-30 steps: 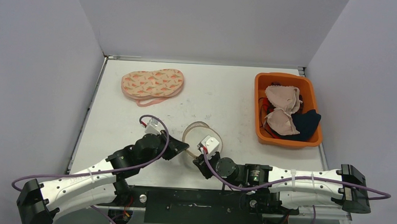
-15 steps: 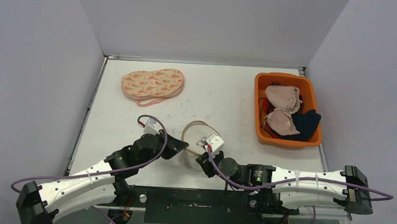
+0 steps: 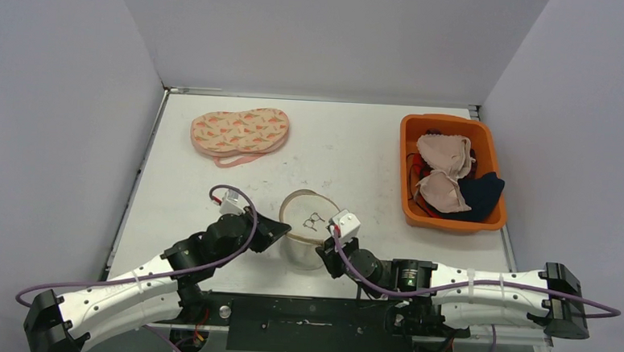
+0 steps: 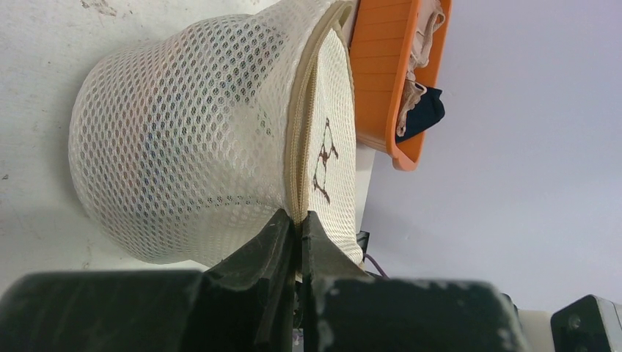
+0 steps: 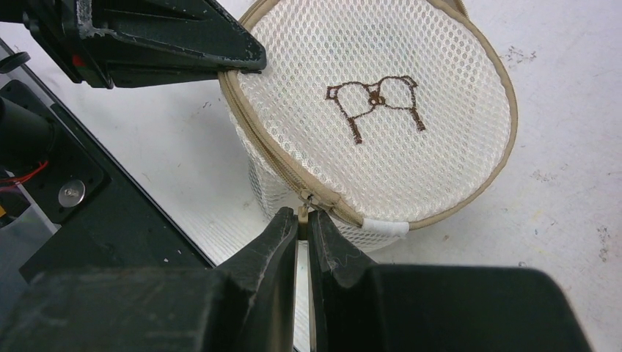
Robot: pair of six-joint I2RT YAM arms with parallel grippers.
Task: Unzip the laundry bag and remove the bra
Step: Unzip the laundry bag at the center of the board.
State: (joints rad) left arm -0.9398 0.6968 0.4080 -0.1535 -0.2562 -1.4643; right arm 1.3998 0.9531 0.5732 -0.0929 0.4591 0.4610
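The laundry bag (image 3: 309, 239) is a round white mesh drum with a beige zipper round its lid, and a brown emblem (image 5: 375, 100) is stitched on top. It stands near the table's front edge between my two arms. My left gripper (image 4: 299, 220) is shut on the bag's beige zipper rim (image 4: 302, 139) at the bag's left side (image 3: 280, 232). My right gripper (image 5: 302, 215) is shut on the small beige zipper pull (image 5: 301, 212) at the bag's near side (image 3: 327, 246). The zipper looks closed along the part in view. The bra is hidden inside the mesh.
An orange bin (image 3: 413, 130) with beige and dark garments sits at the right of the table. A peach patterned pouch (image 3: 240, 132) lies at the back left. The black base plate (image 5: 103, 220) runs just in front of the bag's near side.
The bag has shifted a little to the left, with its emblem facing up. Both grippers have shifted a little apart, still shut on it.
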